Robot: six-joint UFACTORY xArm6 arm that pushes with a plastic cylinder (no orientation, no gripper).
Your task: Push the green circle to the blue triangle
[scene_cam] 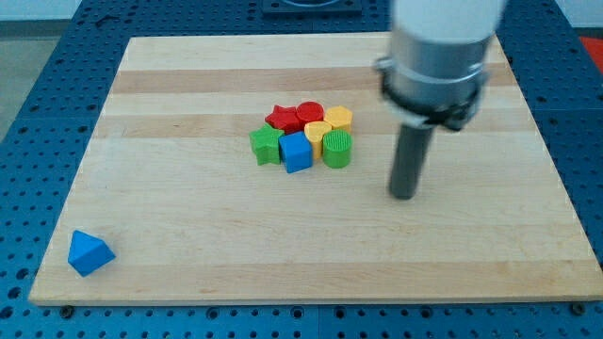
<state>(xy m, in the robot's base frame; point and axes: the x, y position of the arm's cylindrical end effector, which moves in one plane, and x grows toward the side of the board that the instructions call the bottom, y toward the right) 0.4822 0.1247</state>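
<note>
Judging progress: the push looks not yet begun. Green circle (336, 149) sits at the right end of a tight cluster near mid-surface, near a blue cube (296, 152) on its left and touching a yellow block (318, 130) just above-left. Taking the green circle as landmark: green star (266, 145) lies further left, beyond the blue cube; red star (283, 117) and red round block (309, 114) lie up-left; a second yellow block (338, 118) sits directly above. Blue triangle (89, 252) rests well apart, far down-left of the circle, near the wooden surface's (188, 75) bottom-left corner.

All travel is left to do, and neighbours crowd the circle's left side, so a straight push would likely drag the blue cube along.

No hand on this arm, nothing opens or closes, nothing is held. My tip (404, 195) stands right of the circle and slightly below it, apart from every block, touching only the surface.
</note>
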